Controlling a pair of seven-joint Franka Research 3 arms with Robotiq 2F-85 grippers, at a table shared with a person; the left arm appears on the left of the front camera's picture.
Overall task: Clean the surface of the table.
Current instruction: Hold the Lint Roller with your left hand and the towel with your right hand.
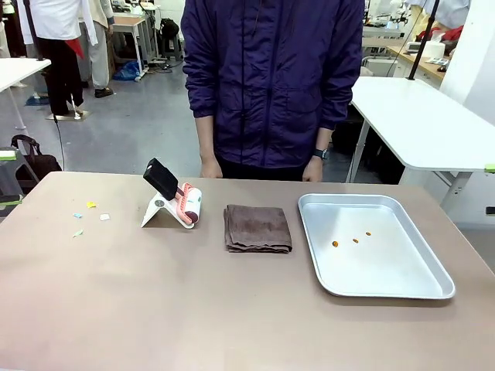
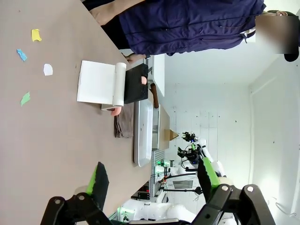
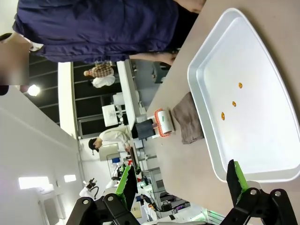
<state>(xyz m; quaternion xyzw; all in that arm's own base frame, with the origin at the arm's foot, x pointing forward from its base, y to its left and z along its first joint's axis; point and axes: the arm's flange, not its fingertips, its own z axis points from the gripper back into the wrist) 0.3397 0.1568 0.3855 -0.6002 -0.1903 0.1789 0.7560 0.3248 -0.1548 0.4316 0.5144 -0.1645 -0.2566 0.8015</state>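
Left gripper (image 2: 152, 168): jaws spread wide, nothing between them, held above the table (image 1: 155, 309) with its fingers off the surface. Right gripper (image 3: 182, 171): likewise spread and holding nothing, off to the side of the tray (image 1: 387, 294). The table, one brown top, spans the whole near field of the front view from left to right. Items on it, counted: one metal tray at the right, lying flat, with three orange crumbs (image 1: 355, 240) close together in its left half; one brown cloth (image 1: 257, 228), folded, at the centre, just left of the tray and apart from it; one lint roller (image 1: 190, 205) left of the cloth, propped on a white stand (image 1: 155, 210) with a black part at its top; four paper scraps (image 1: 91, 205) loose at the far left, one each of yellow, white, blue and green, well apart from the roller. One person (image 1: 271, 77) in a dark blue jacket stands at the far edge, both hands (image 1: 210, 168) hanging at the table's rim, touching no item.
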